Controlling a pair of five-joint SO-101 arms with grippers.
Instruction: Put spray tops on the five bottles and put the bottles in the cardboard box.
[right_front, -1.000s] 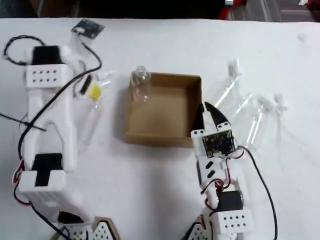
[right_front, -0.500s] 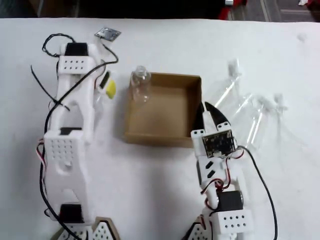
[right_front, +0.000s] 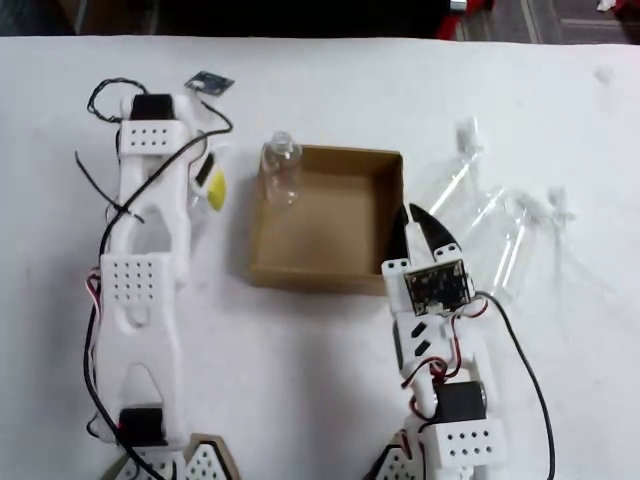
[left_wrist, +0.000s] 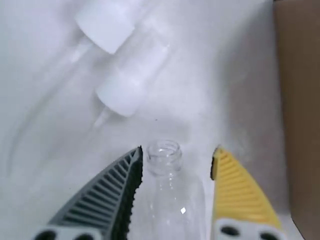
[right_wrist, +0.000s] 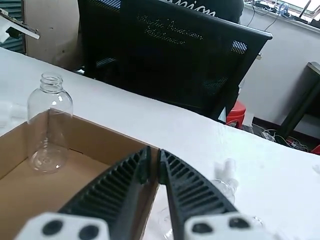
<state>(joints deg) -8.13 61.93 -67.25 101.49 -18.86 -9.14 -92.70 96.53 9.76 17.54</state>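
The left gripper (left_wrist: 178, 150) has its jaws spread wide on either side of the neck of an uncapped clear bottle (left_wrist: 172, 200) lying on the white desk (left_wrist: 40, 100), with nothing clamped. Two white spray tops (left_wrist: 120, 92) lie just beyond it. The right gripper (right_wrist: 154, 152) has its jaws pressed together and empty, at the right wall of the cardboard box (right_front: 320, 230). Another open bottle (right_front: 281, 168) stands upright in the box's far left corner. More clear bottles (right_front: 505, 245) lie on the desk to the right of the box.
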